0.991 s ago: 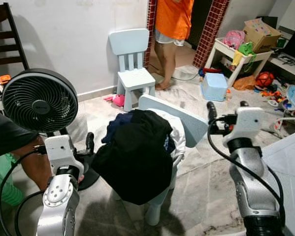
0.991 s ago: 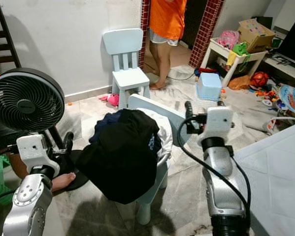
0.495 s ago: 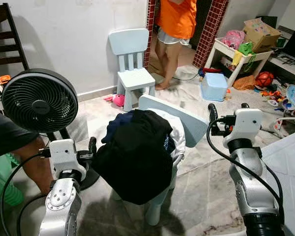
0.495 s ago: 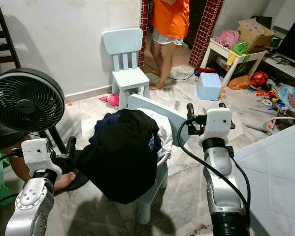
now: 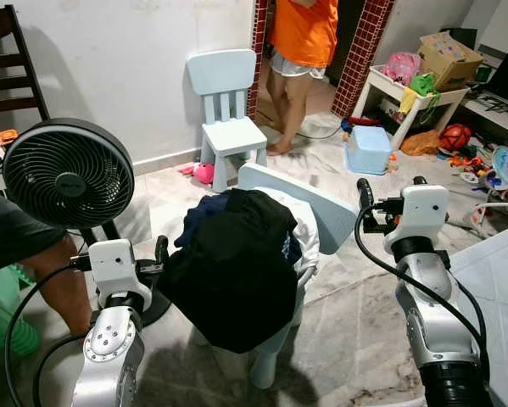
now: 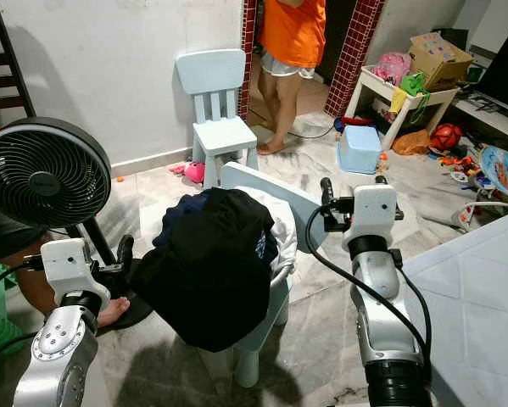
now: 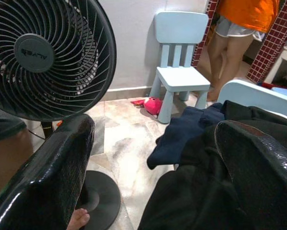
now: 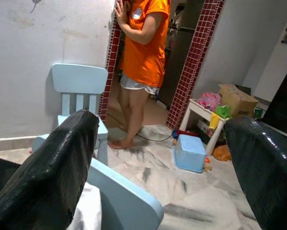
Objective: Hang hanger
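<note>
The right gripper (image 8: 157,167) has its fingers (image 8: 45,177) wide apart. Between the jaws stand a person (image 8: 141,57) in orange, a brick pillar (image 8: 193,62) and a blue box (image 8: 189,152). A pale chair (image 8: 78,84) shows just above one finger.

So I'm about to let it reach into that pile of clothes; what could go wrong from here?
The open left gripper sits beside the black garment heaped on the pale blue plastic chair, so a pull may drag the whole pile off. The black pedestal fan and a person's bare leg stand close by that arm. No hanger can be made out.
</note>
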Robot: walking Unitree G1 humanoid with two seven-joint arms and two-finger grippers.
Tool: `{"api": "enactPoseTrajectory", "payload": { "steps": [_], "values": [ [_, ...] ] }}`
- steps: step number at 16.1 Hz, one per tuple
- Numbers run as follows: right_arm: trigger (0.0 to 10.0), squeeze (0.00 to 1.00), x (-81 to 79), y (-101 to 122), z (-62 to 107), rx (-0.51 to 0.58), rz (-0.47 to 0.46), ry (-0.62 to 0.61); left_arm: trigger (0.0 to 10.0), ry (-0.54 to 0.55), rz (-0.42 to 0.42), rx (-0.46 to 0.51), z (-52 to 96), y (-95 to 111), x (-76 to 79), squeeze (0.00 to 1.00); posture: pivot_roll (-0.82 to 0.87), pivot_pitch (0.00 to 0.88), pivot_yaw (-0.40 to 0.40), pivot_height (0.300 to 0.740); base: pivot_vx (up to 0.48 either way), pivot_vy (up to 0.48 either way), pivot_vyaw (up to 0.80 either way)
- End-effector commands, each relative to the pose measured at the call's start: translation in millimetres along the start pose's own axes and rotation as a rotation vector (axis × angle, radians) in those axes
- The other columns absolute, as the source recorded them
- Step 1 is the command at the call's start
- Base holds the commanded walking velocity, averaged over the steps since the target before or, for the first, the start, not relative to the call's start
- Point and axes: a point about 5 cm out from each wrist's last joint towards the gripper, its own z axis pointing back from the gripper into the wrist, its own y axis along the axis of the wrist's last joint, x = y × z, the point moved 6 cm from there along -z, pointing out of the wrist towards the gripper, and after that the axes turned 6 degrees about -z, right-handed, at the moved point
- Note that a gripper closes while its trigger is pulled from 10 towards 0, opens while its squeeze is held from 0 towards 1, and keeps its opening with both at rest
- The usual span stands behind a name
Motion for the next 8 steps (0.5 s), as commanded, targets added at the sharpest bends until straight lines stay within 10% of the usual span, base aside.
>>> {"api": "enactPoseTrajectory", "payload": {
  "steps": [1, 8],
  "values": [
    [10.0, 0.00, 1.1, -2, -0.9, -0.003, -0.007, -0.003, 10.0, 0.013, -0.012, 0.006, -2.3, 3, -0.7, 0.00, 0.01, 0.000, -0.078, 0.740, 0.000, 0.000, 0.00],
    [10.0, 0.00, -17.1, 9, -10.7, 0.026, -0.034, 0.053, 10.0, 0.075, -0.022, 0.031, -3.4, 10, -13.4, 0.00, 0.01, 0.000, -0.097, 0.740, 0.000, 0.000, 0.00]
  ]
}}
